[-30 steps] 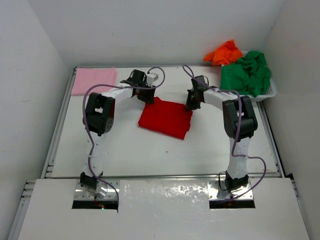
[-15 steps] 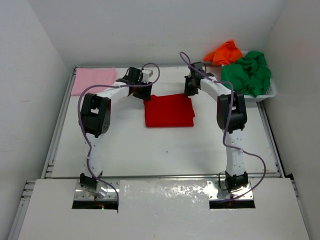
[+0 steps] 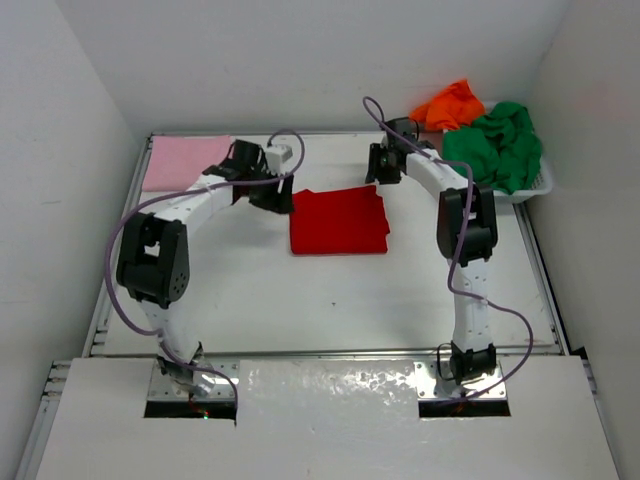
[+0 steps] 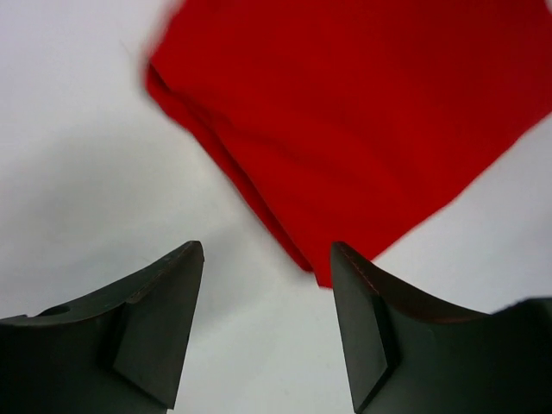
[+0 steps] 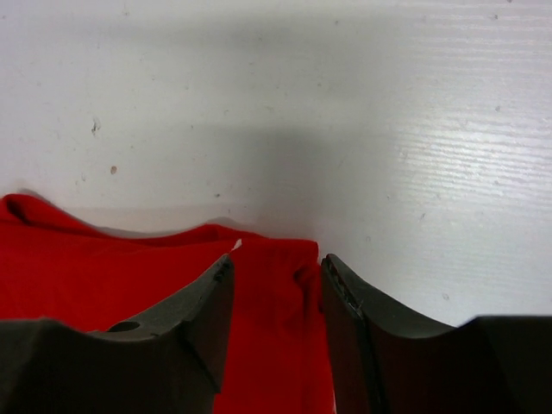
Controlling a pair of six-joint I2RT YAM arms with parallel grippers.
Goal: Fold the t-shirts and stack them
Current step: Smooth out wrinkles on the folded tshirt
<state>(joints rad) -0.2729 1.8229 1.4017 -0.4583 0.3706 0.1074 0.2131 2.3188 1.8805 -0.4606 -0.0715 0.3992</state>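
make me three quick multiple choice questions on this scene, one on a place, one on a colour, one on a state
1. Where does the pink t-shirt lie?
A) at the near edge
B) at the table's far left corner
C) draped on an arm

2. What colour is the mid-table t-shirt?
A) red
B) green
C) orange

3. How is the left gripper?
A) shut on cloth
B) out of view
C) open, holding nothing

Answers:
1 B, it lies flat by the far left edge.
2 A, it is plainly red.
3 C, bare table shows between its fingers.
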